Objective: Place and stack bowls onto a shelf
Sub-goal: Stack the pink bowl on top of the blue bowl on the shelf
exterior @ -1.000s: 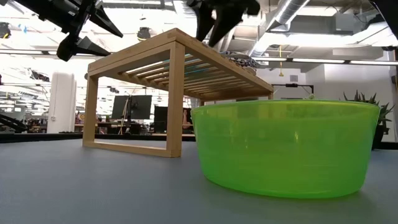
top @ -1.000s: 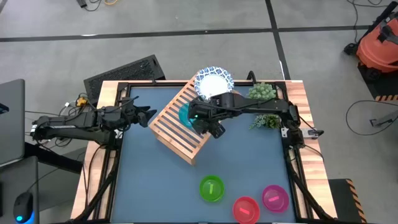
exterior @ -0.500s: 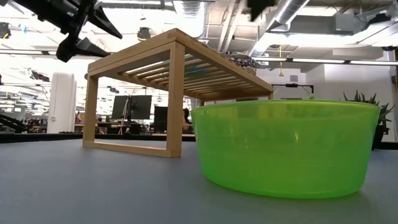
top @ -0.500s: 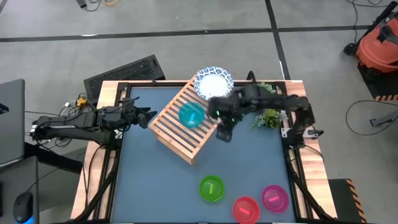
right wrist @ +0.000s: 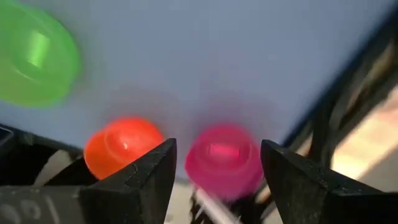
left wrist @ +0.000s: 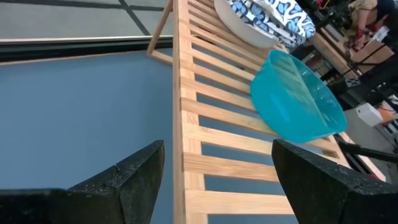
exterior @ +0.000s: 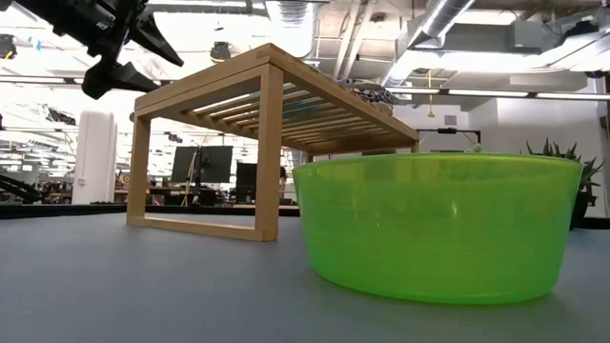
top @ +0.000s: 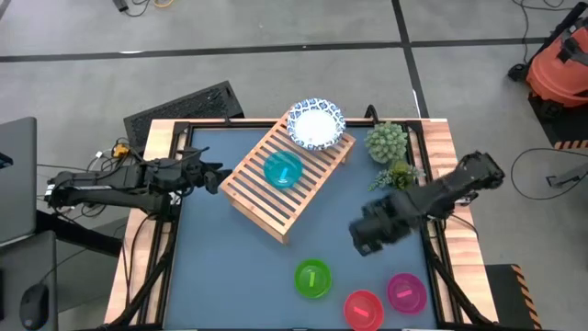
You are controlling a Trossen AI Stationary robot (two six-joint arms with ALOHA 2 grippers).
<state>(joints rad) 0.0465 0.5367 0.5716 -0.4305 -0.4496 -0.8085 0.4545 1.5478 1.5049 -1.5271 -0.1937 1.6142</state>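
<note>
The light-wood slatted shelf [top: 287,181] stands on the blue tabletop. A teal bowl [top: 283,169] sits on its slats, and a white bowl with a blue patterned rim [top: 315,126] sits on its far corner. Green [top: 312,279], red [top: 363,309] and magenta [top: 406,292] bowls rest on the table near its front edge. My right gripper [top: 365,237] is open and empty above the table, right of the shelf and above the three bowls. My left gripper [top: 213,173] is open and empty at the shelf's left side.
Two small green plants [top: 388,142] stand at the table's far right. The green bowl [exterior: 437,224] fills the near part of the low view, with the shelf [exterior: 262,114] behind it. Bare blue table [top: 230,267] lies at the near left.
My right gripper has left the teal bowl standing on the shelf and has swung away from it, toward the table's right and near edges, and now hangs over the three small bowls. The teal bowl has stayed on the slats.
</note>
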